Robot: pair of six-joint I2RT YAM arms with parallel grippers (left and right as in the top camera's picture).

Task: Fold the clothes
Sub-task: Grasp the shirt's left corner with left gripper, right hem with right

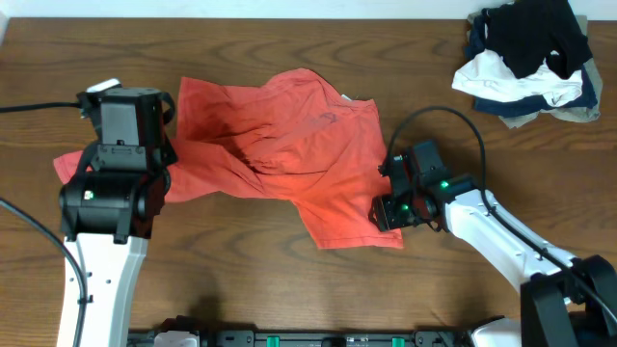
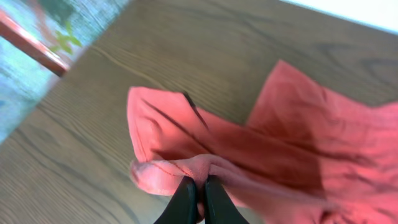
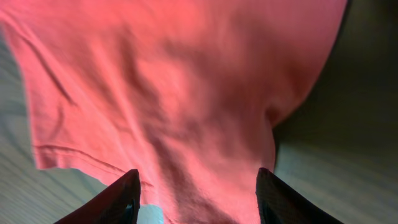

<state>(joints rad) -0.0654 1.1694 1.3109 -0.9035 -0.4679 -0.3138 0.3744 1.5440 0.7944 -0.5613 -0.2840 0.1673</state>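
The coral-red T-shirt (image 1: 289, 154) lies crumpled across the middle of the wooden table, its white neck tag at the top. My left gripper (image 2: 198, 184) is shut on a fold of the shirt's left edge, the cloth (image 2: 261, 143) spreading away from it; in the overhead view the arm (image 1: 116, 164) covers that grip. My right gripper (image 3: 198, 177) is open, its fingers spread wide either side of the shirt's lower right edge (image 3: 186, 93). In the overhead view it sits at the shirt's right hem (image 1: 390, 207).
A heap of black, white, navy and tan garments (image 1: 528, 58) lies at the table's far right corner. Black cables run by both arms. Bare wooden table (image 1: 241, 289) lies in front of the shirt.
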